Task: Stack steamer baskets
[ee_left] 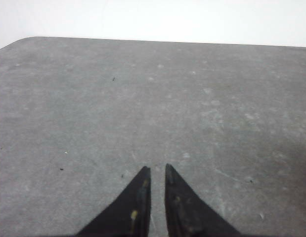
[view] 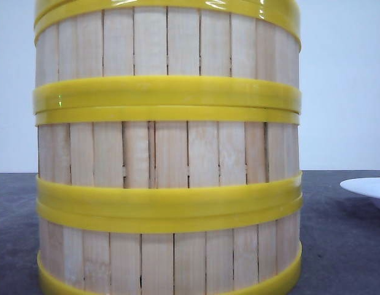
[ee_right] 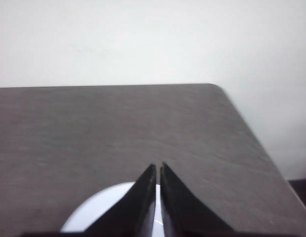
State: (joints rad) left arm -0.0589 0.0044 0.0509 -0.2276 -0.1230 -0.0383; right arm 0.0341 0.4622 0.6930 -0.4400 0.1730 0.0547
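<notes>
Three steamer baskets stand stacked in one column close in front of the front view and fill most of it. The bottom basket [view: 165, 261] carries the middle basket [view: 165, 153], and the top basket [view: 165, 43] sits on that, their yellow rims meeting. Neither gripper shows in the front view. In the left wrist view my left gripper [ee_left: 156, 170] hangs over bare grey table [ee_left: 143, 98], its fingers close together and holding nothing. My right gripper [ee_right: 158, 168] is shut and empty above a white plate [ee_right: 101, 207]. No basket appears in either wrist view.
The white plate [view: 369, 186] lies on the table to the right of the stack. A rounded table corner [ee_right: 217, 89] and the table's edge are near the right gripper. A pale wall stands behind the table.
</notes>
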